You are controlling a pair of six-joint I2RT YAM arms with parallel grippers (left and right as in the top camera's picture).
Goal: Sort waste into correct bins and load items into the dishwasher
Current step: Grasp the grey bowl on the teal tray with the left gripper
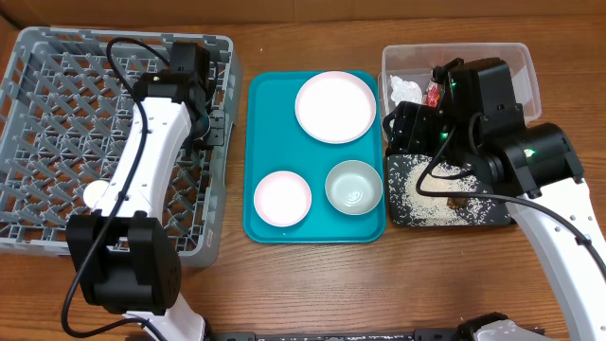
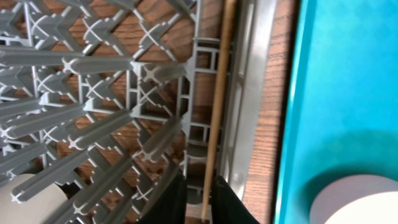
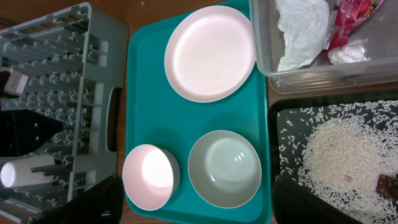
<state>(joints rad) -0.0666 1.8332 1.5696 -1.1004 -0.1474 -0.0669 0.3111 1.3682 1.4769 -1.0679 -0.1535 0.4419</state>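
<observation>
Chopstick (image 2: 214,124) runs along dish rack's (image 1: 38,237) right edge, prob so the wall stops it dropping thru the lattice; L gripper (image 2: 199,186) jaws barely apart around it, can't tell if pinching. R gripper (image 3: 198,180) spread wide, empty, near teal tray's (image 1: 317,161) right edge.

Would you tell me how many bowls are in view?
2: the pink bowl and the grey-green bowl, side by side on the teal tray; others may be hidden.

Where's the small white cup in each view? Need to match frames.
Overhead: white cup low in the dish rack, left of centre.
Left wrist: bottom-left corner, behind pegs.
Right wrist: lower left edge, among the pegs.
Shared landmark: the grey dish rack.
</observation>
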